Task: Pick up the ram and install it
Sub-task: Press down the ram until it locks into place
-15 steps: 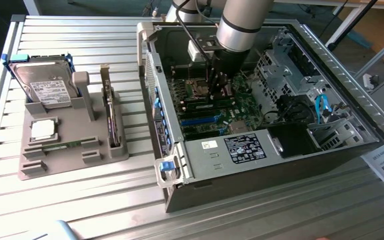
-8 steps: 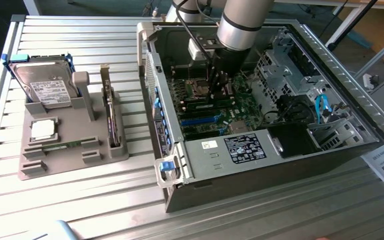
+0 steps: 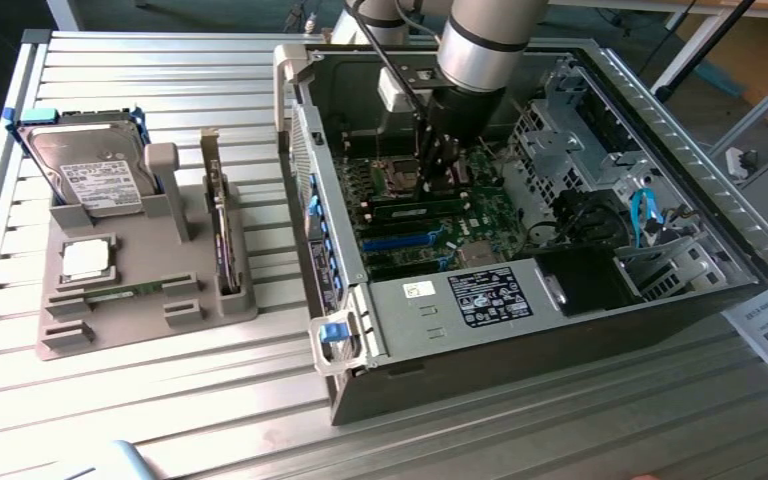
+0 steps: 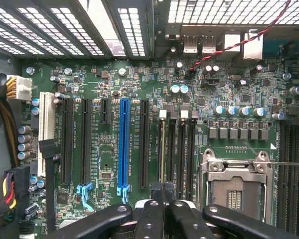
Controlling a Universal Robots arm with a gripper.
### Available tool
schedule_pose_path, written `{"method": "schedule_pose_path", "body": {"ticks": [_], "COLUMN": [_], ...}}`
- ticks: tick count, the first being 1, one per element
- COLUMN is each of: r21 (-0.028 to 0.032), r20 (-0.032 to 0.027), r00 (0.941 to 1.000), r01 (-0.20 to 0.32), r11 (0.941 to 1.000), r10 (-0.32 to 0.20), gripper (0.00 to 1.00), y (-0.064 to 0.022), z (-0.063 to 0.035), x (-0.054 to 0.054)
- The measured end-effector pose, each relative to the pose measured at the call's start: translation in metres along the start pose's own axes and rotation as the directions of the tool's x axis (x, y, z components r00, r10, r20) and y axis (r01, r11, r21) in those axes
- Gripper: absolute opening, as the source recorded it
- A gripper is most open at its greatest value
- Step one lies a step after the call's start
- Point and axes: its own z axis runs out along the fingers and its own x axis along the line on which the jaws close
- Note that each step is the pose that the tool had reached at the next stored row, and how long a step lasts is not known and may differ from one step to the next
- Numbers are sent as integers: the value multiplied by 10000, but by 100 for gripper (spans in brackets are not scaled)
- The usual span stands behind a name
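gripper [image 4: 163,191] clenched on nothing inside the computer case [image 3: 704,300], over the motherboard [image 4: 139,89]; ram [image 3: 128,292] on the gray holder [image 3: 117,335].

Exterior view: bright, even daylight. The ribbed pale metal surface [image 3: 144,400] shows broad soft glare along its ridges. Inside the open dark grey computer case [image 3: 704,300] the lower compartments sit in deep shadow; the green motherboard [image 3: 464,215] is dimmer than the surroundings. Wrist view: light enters through the perforated metal case wall [image 4: 229,12], which is blown out to white. Board detail is sharp mid-frame; the black jaws in the foreground are soft, slightly out of focus.
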Motion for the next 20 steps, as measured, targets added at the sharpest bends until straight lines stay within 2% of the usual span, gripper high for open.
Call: {"method": "schedule_pose_path", "body": {"ticks": [4, 10, 13, 20], "r21": [-3, 5, 10, 12], "r20": [-2, -1, -1, -1], "r00": [10000, 10000, 10000, 10000], "r01": [1, 0, -4, -18], "r11": [10000, 10000, 10000, 10000], "r10": [-1, 0, 4, 18], "gripper": [10, 10, 10, 10], "y": [15, 170, 277, 406], "z": [-1, 5, 9, 13], "x": [0, -4, -7, -11]}}
